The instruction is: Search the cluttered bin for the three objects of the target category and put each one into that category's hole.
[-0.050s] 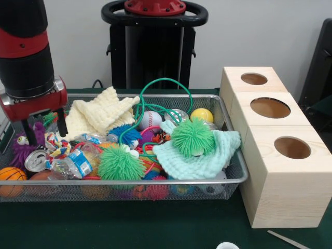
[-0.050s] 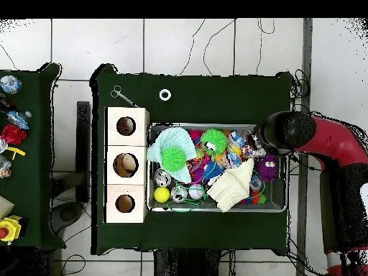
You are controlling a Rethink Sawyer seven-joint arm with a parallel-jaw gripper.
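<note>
Front view: wire mesh bin (image 1: 228, 111) on a green-covered table (image 1: 155, 228), packed with toys and cloths. Gripper (image 1: 44, 129) hangs over the bin's left end as seen from this camera, two dark fingers (image 1: 62, 122) spread apart with nothing between them, tips down among the clutter just above a knotted rope toy (image 1: 54, 141) and beside a purple spiky creature (image 1: 21, 145).

Bin contents, same view: cream knitted cloth (image 1: 101, 111) at the back, mint cloth (image 1: 199, 155) draped at the right end, with a green fuzzy ball (image 1: 193, 136) sitting on it. A second green fuzzy ball (image 1: 120, 164) sits toward the front middle. Baseball (image 1: 150, 120) and yellow ball (image 1: 202, 114) lie near the back wall, with a green cord (image 1: 166, 88) looping above them. A crushed can (image 1: 36, 160) and a plastic bottle (image 1: 72, 165) are at front left; an orange basketball-pattern ball (image 1: 11, 176) presses against the front left corner.

Wooden box (image 1: 275, 171) stands touching the bin's right end, three round holes in its top in a row: near hole (image 1: 292, 147), middle hole (image 1: 270, 107), far hole (image 1: 254, 79).

Overhead view: arm (image 2: 327, 144) reaches in over the bin end opposite the box (image 2: 115, 172). Which objects belong to the target category cannot be told; all the toys lie in the bin, none on the box.
</note>
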